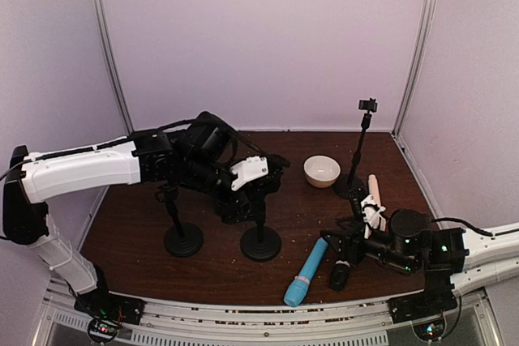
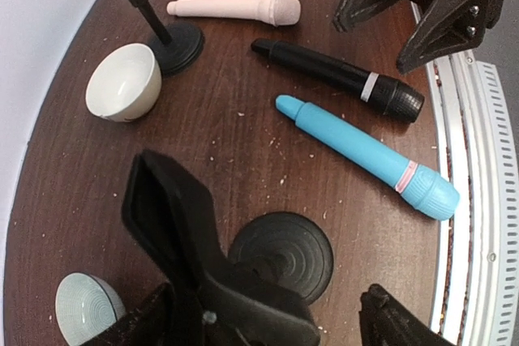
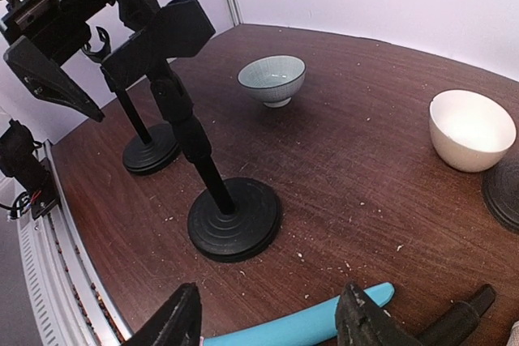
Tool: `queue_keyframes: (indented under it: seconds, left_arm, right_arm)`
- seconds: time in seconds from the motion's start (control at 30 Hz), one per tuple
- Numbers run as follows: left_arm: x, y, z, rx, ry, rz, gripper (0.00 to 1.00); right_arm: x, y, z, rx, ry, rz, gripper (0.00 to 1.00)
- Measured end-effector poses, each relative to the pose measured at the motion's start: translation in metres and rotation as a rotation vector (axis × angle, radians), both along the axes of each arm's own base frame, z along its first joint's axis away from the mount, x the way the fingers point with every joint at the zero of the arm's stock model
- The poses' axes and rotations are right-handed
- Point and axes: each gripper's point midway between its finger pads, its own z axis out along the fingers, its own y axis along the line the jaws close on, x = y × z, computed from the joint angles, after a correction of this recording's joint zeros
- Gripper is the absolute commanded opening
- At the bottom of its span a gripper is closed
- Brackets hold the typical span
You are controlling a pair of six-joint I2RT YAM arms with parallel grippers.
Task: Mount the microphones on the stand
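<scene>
Left gripper point(image 2: 268, 315): jaws apart, standing either side of the black plastic clip head point(image 2: 180, 226) of the nearer black round-based microphone stand point(image 2: 285, 255). One finger sits close against the clip and the other is clear of it, so no clamp is evident. Right gripper point(image 3: 272, 307): jaws apart and empty, held well above the table near the light blue stick microphone point(image 3: 302, 328). That microphone lies flat on the dark brown wooden table point(image 3: 365, 176) and runs across the gap beneath the fingers. Just beside it lies the black stick microphone point(image 2: 340, 79). Beyond that is the cream-beige stick microphone point(image 2: 235, 9), near the base of a tall thin black stand point(image 2: 180, 46). A second short black stand point(image 1: 183, 239) stands left of the first. A white ceramic bowl point(image 2: 122, 83) and a pale grey-blue ribbed bowl point(image 3: 272, 79) sit apart from the work. Finding: no microphone is mounted, and the step in hand appears to be pick-up of the light blue one. Next move, in my judgement: lower the right gripper, close across the barrel near mid-length, lift it level and carry it to the clip, which the left gripper would have to steady or spread.
</scene>
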Motion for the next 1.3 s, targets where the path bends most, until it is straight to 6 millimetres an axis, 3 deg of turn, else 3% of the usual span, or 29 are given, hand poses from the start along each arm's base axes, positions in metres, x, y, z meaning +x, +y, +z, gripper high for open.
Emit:
queue_keyframes:
  seconds: [0.1,0.2,0.5,0.57,0.67,0.77,0.97,1.13,1.3]
  left_arm:
    - [0.002,0.009,0.008,-0.001,-0.037,0.023,0.90]
    - [0.003,0.018,0.032,-0.044,-0.091,0.050,0.98]
    - [-0.007,0.046,0.115,-0.241,-0.219,0.086,0.98]
    - [-0.005,0.046,0.132,-0.293,-0.252,0.106,0.98]
    - [0.004,0.046,0.146,-0.339,-0.296,0.150,0.98]
    - [0.011,0.049,0.151,-0.377,-0.336,0.196,0.98]
    - [0.006,0.075,0.135,-0.409,-0.373,0.251,0.98]
    - [0.003,0.083,0.140,-0.454,-0.389,0.269,0.98]
    - [0.004,0.082,0.148,-0.490,-0.393,0.276,0.98]
  right_arm:
    - [-0.001,-0.001,-0.004,-0.019,0.011,0.001,0.60]
    - [-0.002,-0.005,-0.010,-0.056,0.044,-0.011,0.61]
    - [-0.009,-0.019,-0.040,-0.227,0.157,-0.024,0.68]
    - [-0.011,-0.016,-0.047,-0.300,0.171,0.003,0.78]
    - [-0.013,-0.004,-0.053,-0.421,0.182,0.055,0.80]
    - [-0.015,0.015,-0.051,-0.523,0.186,0.117,0.76]
    - [-0.039,0.046,-0.057,-0.757,0.167,0.299,0.72]
    - [-0.064,0.045,-0.076,-0.984,0.166,0.445,0.78]
    - [-0.084,0.031,-0.092,-1.151,0.143,0.566,0.80]
